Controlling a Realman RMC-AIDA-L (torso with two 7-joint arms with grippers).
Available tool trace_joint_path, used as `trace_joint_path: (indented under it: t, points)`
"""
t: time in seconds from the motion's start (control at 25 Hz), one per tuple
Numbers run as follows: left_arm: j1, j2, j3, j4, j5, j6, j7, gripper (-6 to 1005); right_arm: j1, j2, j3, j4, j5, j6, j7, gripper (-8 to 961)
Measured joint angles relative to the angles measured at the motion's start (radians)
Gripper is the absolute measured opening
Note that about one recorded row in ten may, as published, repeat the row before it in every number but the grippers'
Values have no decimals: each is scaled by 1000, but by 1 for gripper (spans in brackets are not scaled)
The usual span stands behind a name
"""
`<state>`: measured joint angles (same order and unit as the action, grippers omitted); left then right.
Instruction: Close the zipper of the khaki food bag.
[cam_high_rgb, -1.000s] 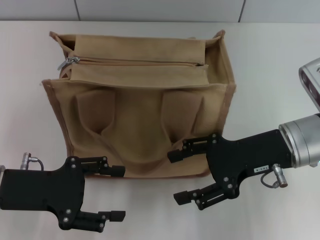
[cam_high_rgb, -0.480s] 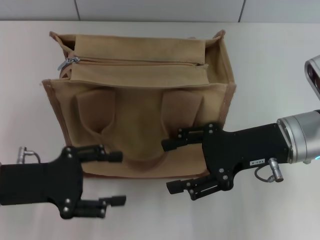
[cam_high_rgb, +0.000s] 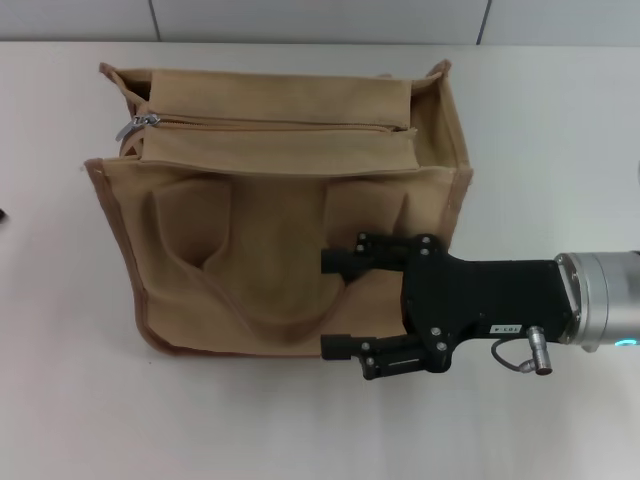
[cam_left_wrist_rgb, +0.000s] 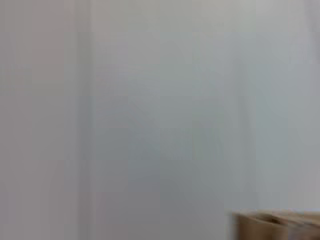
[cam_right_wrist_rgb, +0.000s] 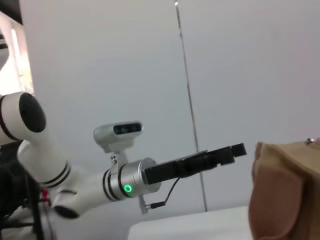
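The khaki food bag lies on the white table, its zipper running along the top flap. The silver pull tab sits at the track's left end. My right gripper is open over the bag's lower right front; one finger lies over the front panel, the other at the bottom edge. My left gripper is out of the head view; the right wrist view shows it raised beside the bag. A corner of the bag shows in the left wrist view.
The white table spreads on all sides of the bag. A grey wall runs along its far edge. My left arm's silver wrist with a green light shows in the right wrist view.
My left gripper has left the head view to the left. My right gripper has moved left and up onto the bag's lower front, still open.
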<state>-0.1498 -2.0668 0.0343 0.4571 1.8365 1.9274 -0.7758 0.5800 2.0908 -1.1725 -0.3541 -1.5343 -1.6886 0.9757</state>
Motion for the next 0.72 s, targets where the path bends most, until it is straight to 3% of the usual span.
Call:
trace_joint_path:
  t: [0.12,0.28,0.52,0.72]
  points:
    - [-14,-1,-71,-83,-15,-72,45,772,0,1,1,35,14,15,-31,819]
    - [-56,-5,-32,-117,24,-122,90,771,-5,1,1,51,26,17,-37,819]
    - [-147,-6,116,-164,57,-249,156,770,-14,2,2,64,31,27,-46,819]
    - [-199,-7,92,-236,12,-308,185,768,-21,2,2,69,31,28,-46,819]
